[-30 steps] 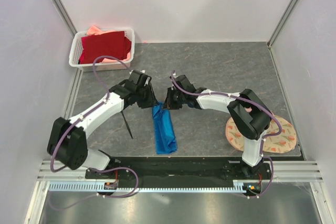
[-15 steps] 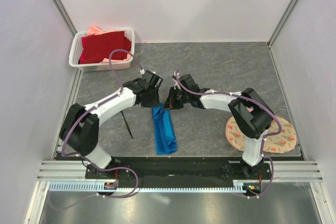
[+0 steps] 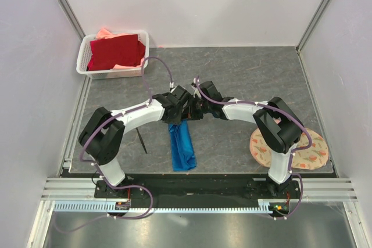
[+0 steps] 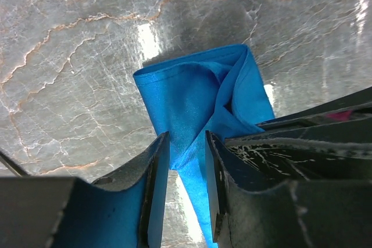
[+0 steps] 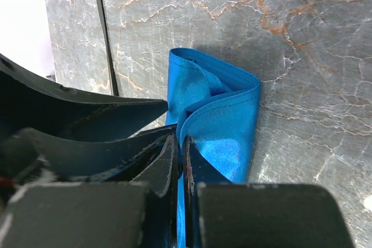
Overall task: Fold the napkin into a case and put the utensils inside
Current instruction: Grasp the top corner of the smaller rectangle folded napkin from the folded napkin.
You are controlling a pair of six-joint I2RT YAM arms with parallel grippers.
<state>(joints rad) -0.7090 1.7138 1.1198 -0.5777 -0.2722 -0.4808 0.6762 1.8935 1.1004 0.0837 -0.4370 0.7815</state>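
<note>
The blue napkin (image 3: pixel 183 146) lies as a long narrow folded case in the middle of the table. Its far end is lifted and gapes open in the left wrist view (image 4: pixel 192 94) and the right wrist view (image 5: pixel 224 123). My right gripper (image 3: pixel 191 111) (image 5: pixel 180 140) is shut on the upper layer at that end. My left gripper (image 3: pixel 178 113) (image 4: pixel 187 139) is right beside it, jaws narrowly apart over a raised fold of the cloth. One black utensil (image 3: pixel 141 139) lies on the table left of the napkin. It also shows in the right wrist view (image 5: pixel 106 45).
A white basket (image 3: pixel 141 56) with a dark red cloth (image 3: pixel 116 51) stands at the back left. A round peach floral mat (image 3: pixel 311 152) lies at the front right, partly under the right arm. Pale walls close in both sides.
My left gripper has come down at the napkin's far end, beside the right gripper. The right gripper has kept its place on the cloth.
</note>
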